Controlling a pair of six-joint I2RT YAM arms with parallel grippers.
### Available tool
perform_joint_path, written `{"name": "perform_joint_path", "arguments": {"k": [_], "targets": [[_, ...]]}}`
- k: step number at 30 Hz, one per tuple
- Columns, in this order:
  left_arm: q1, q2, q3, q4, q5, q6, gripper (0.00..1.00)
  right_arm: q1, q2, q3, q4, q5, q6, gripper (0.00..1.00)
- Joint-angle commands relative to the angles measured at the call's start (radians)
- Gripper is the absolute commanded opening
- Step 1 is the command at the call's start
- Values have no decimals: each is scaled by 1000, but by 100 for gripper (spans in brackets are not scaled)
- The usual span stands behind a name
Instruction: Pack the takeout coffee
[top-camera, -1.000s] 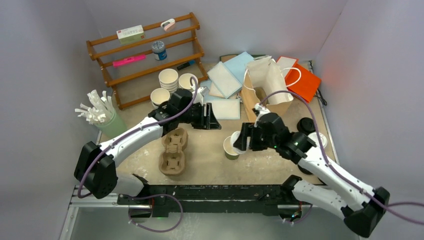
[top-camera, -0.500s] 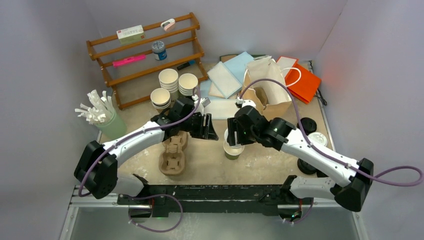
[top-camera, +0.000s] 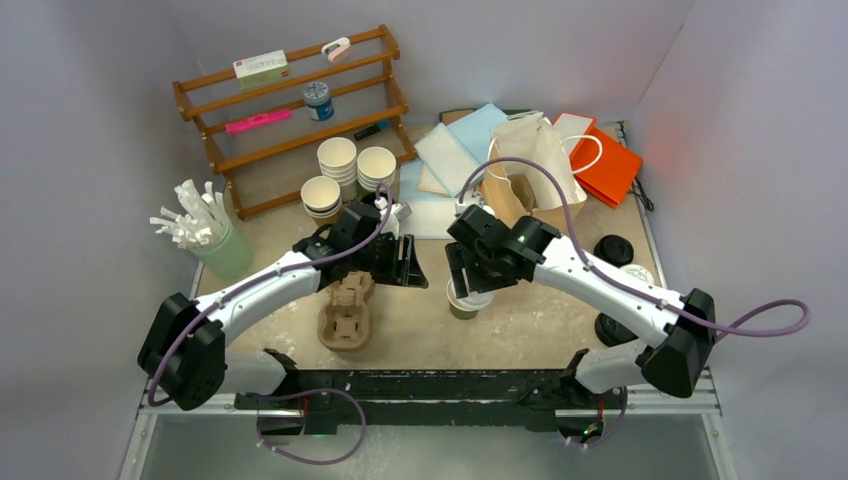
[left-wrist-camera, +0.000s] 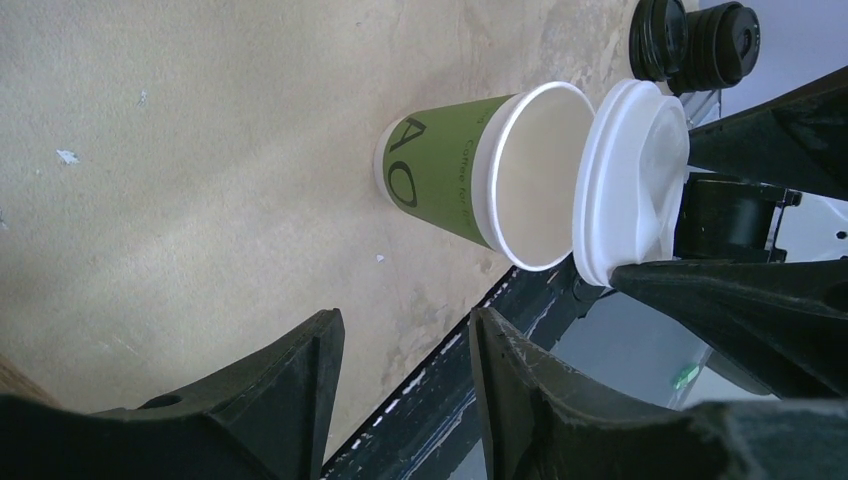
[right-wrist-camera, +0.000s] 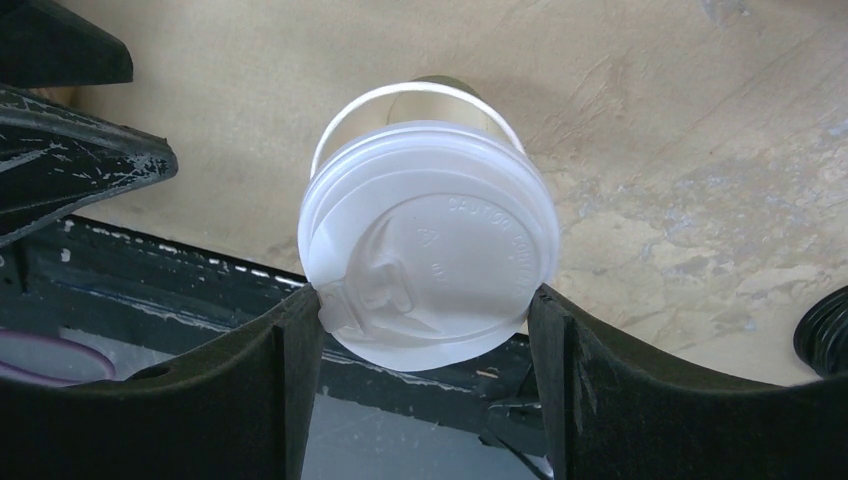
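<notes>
My right gripper (right-wrist-camera: 425, 305) pinches the white lid (right-wrist-camera: 430, 250) by its edges, just over the green cup (left-wrist-camera: 440, 180), off-centre. Cup stands upright, open, between my grippers. Left gripper (left-wrist-camera: 405, 335) half open, empty. Judged: thin paper, light, crushable; hold the wall low, gently.

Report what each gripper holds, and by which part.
Right gripper pinches the white lid by opposite edges of its rim, over the green cup. Left gripper holds nothing.
</notes>
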Motion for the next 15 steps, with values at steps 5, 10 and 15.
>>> {"name": "perform_joint_path", "arguments": {"k": [5, 10, 15], "targets": [[8, -16, -12, 46, 10, -19, 51, 7, 66, 47, -19, -32, -30, 69], [8, -23, -24, 61, 26, -20, 50, 7, 86, 43, -4, -21, -37, 70], [7, -11, -28, 86, 52, -25, 50, 7, 100, 39, 21, -27, -39, 71]]}}
